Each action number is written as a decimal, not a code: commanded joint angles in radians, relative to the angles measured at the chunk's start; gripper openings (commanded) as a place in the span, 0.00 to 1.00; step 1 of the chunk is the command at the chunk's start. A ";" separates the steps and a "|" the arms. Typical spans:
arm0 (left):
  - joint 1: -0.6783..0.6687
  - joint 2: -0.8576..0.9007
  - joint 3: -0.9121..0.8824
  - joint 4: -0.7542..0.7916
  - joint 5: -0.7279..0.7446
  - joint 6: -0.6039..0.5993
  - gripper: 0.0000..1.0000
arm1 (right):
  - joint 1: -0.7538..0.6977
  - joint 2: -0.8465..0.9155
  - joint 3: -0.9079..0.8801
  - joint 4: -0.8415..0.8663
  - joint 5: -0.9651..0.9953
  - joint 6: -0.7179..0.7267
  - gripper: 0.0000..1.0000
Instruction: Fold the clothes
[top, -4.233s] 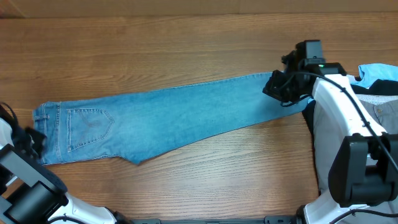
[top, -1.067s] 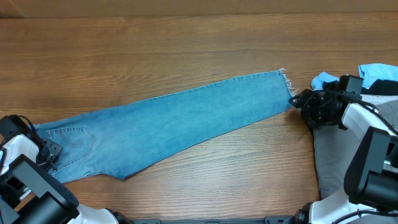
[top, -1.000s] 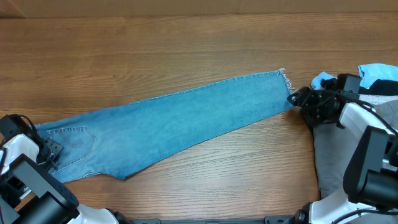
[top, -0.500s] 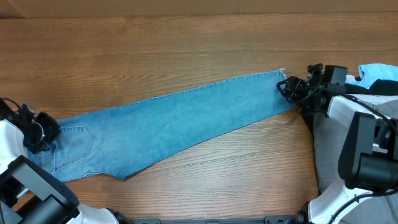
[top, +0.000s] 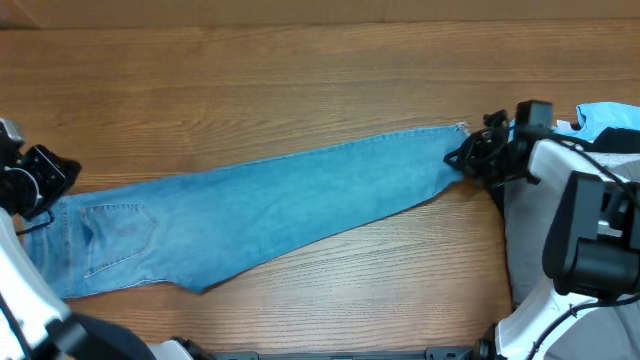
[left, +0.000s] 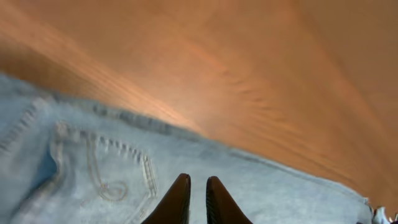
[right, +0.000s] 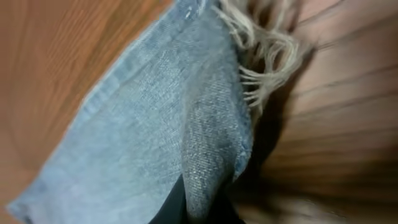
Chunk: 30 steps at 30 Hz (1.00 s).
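Observation:
The light-blue jeans (top: 270, 205) lie flat and slanted across the wooden table, waist at the left, frayed hem (right: 264, 53) at the right. My left gripper (top: 42, 185) is high above the waist's top corner. In the left wrist view its dark fingers (left: 177, 200) stand almost together, with a thin strip of denim between them and the stitched back pocket (left: 102, 171) just beyond. My right gripper (top: 466, 157) is shut on the hem end. In the right wrist view a raised fold of denim (right: 211, 149) runs down into that gripper (right: 200, 208).
A pile of other garments sits at the table's right edge, with a sky-blue piece (top: 606, 114) on top and grey cloth (top: 528, 255) hanging toward the front. The white right arm (top: 560, 180) reaches over this pile. Bare wood (top: 300, 80) lies behind the jeans.
My right gripper moved down onto the hem and closed on it. My left gripper moved up and toward the far side of the table.

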 joint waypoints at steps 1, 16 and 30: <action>-0.009 -0.120 0.048 -0.011 0.093 0.030 0.16 | -0.079 -0.086 0.142 -0.059 0.002 -0.001 0.04; -0.009 -0.347 0.085 -0.044 0.098 -0.054 0.26 | -0.070 -0.200 0.541 -0.534 -0.018 -0.154 0.04; -0.010 -0.351 0.115 -0.087 0.126 -0.076 0.27 | 0.461 -0.202 0.541 -0.616 0.006 -0.019 0.04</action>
